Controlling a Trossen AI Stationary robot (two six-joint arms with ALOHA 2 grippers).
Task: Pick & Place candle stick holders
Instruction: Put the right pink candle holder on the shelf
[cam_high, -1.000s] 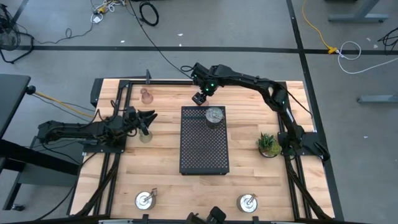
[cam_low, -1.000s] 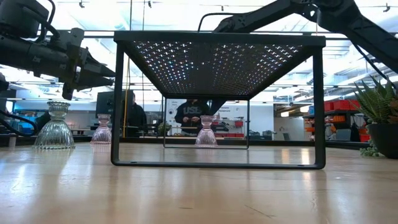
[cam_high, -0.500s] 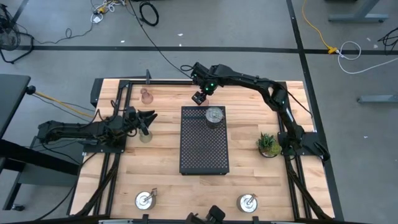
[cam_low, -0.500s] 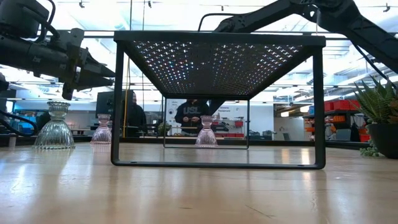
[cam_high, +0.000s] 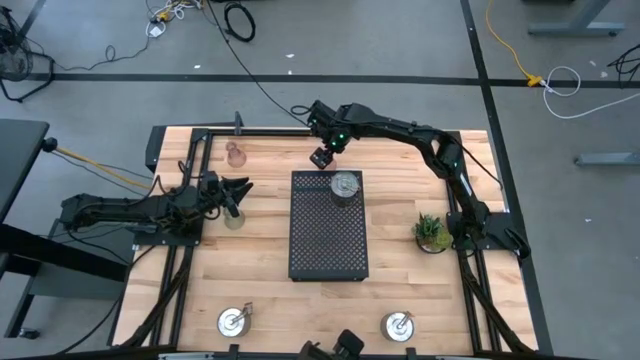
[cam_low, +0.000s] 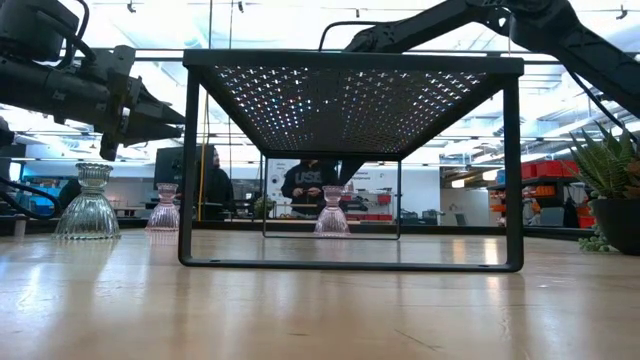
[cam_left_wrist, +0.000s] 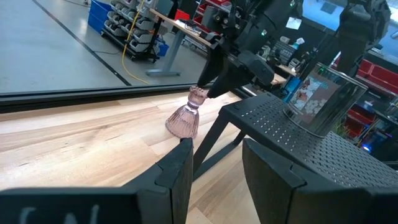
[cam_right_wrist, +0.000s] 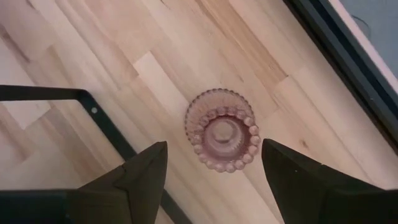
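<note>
With its fingers spread, the right gripper (cam_right_wrist: 211, 171) should drop straight over the pink holder (cam_right_wrist: 221, 130) below before closing.

**A:** What's the tally on the worktop (cam_high: 400, 150)?

**B:** Three glass jars and three glass holders (cam_low: 92, 205) (cam_low: 165, 210) (cam_low: 332, 212).

**A:** And the rest?

**B:** One black perforated tray (cam_high: 328, 235), one potted plant (cam_high: 432, 232) and two arms (cam_high: 130, 210) (cam_high: 400, 130).

Tray (cam_high: 328, 240) mid-table — one jar (cam_high: 345, 186) on it, plant (cam_high: 432, 233) to its right
</note>
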